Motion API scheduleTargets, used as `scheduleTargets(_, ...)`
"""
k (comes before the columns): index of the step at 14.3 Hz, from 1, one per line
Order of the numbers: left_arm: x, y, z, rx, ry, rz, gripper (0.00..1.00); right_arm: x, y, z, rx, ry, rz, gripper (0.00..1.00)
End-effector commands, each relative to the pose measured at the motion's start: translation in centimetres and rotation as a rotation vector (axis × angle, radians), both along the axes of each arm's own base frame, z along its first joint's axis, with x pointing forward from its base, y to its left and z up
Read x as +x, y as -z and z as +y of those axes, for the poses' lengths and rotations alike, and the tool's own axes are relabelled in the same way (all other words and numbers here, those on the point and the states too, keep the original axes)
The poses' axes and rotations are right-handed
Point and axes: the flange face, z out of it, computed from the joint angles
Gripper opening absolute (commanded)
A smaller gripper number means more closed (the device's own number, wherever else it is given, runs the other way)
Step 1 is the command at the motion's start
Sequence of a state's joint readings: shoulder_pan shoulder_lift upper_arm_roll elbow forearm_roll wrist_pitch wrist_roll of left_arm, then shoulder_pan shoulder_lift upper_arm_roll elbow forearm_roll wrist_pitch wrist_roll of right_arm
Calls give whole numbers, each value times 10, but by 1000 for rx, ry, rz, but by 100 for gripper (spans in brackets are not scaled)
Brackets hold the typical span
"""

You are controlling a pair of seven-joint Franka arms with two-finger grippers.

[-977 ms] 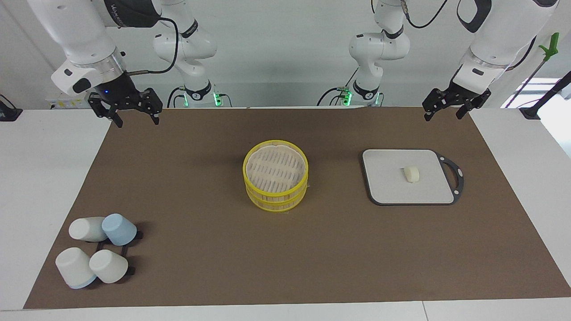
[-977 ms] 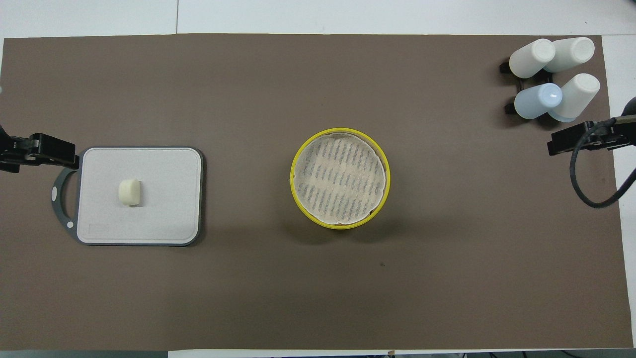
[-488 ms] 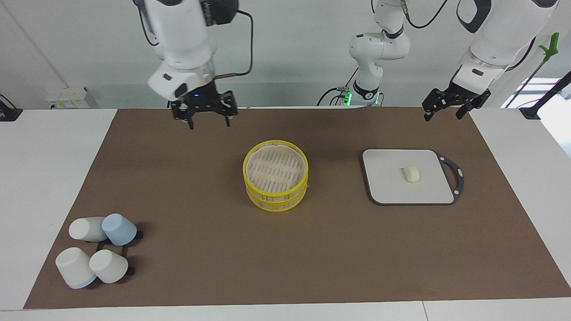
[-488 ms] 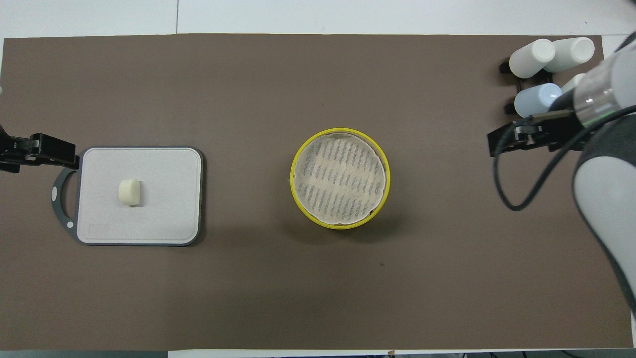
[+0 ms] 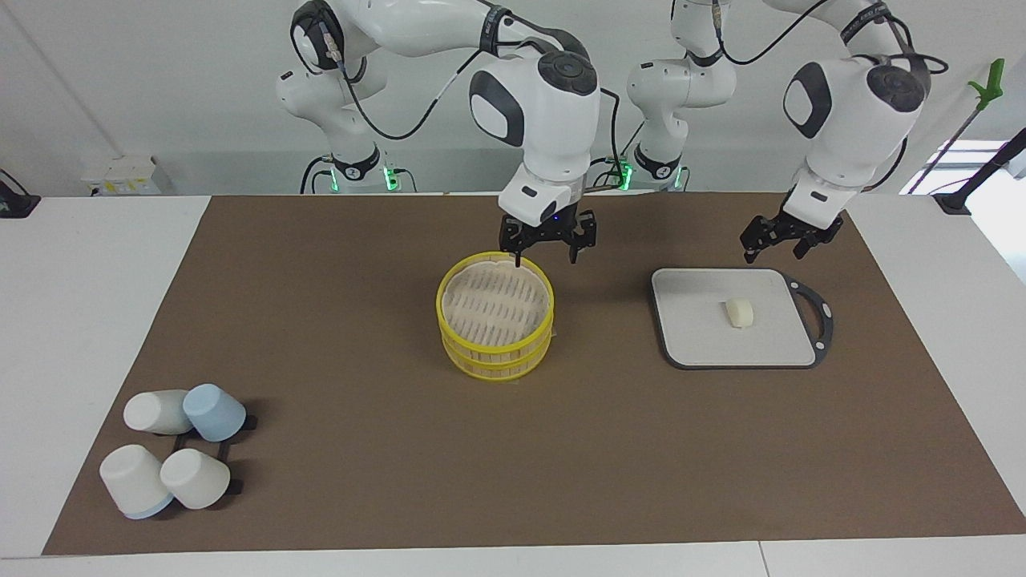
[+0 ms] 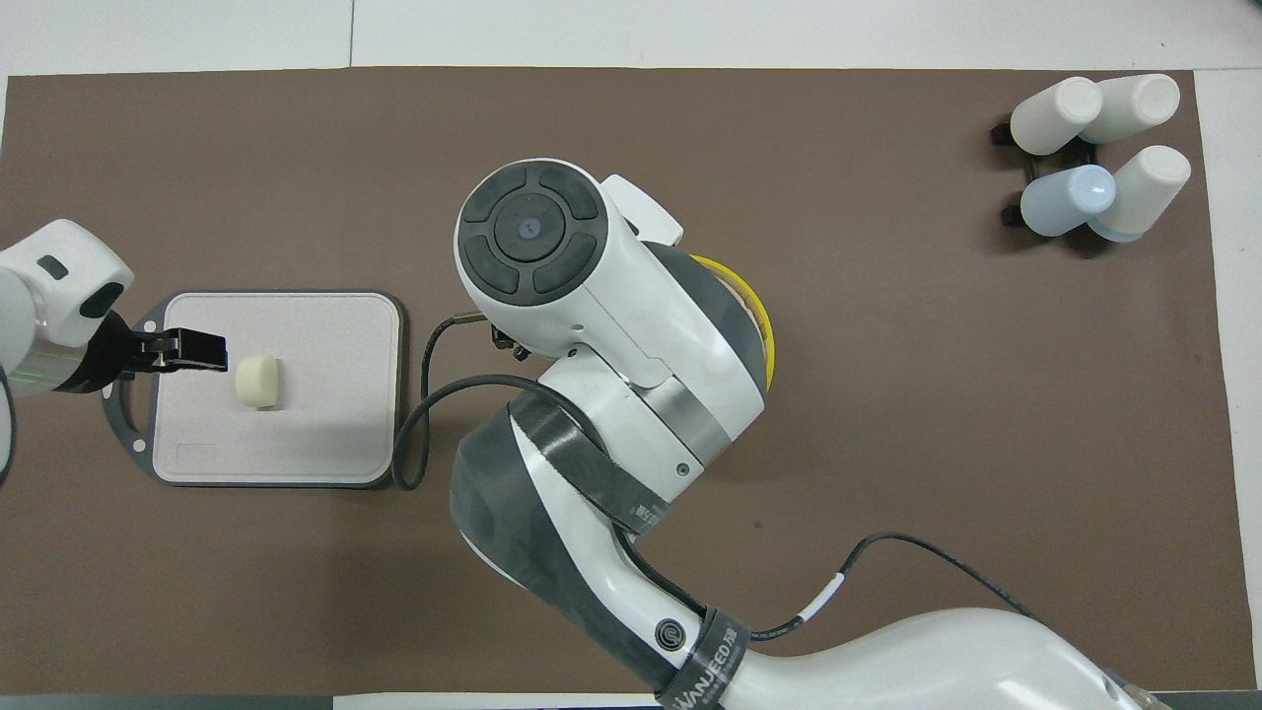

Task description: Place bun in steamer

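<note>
ok, right gripper (image 5: 545, 244) wide over steamer (image 5: 495, 316) rim; left gripper (image 5: 781, 239) wide over cutting board (image 5: 697, 336) edge, bun (image 5: 739, 312) untouched.

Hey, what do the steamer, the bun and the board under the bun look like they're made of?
Steamer: seemingly pale slatted wood or bamboo with glossy yellow rims, possibly plastic. Bun: matte cream lump with soft rounded edges, like dough or foam. Cutting board: flat matte grey face with a dark rim and handle, probably plastic.
</note>
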State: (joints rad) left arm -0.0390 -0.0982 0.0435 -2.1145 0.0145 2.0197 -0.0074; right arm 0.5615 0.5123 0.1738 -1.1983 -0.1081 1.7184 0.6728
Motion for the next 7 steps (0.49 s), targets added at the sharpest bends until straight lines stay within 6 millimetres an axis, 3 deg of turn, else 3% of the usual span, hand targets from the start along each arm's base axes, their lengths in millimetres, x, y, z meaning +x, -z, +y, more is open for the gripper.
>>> scheduleTargets(1,0,62,5,12,22,-33,100,-10,36,-6,-3,-6,-21,100)
scheduleTargets(3,6,106,5,14,25,-56,100,-17,69,-5,23,12,-41,100)
scheduleTargets(4,8,118,7,14,21,-68,100,-22,83,-4,25,16,-39,100)
scheduleTargets(7,9,142,9,15,42,-53,100,-37,95,1,17,-6,-32,99)
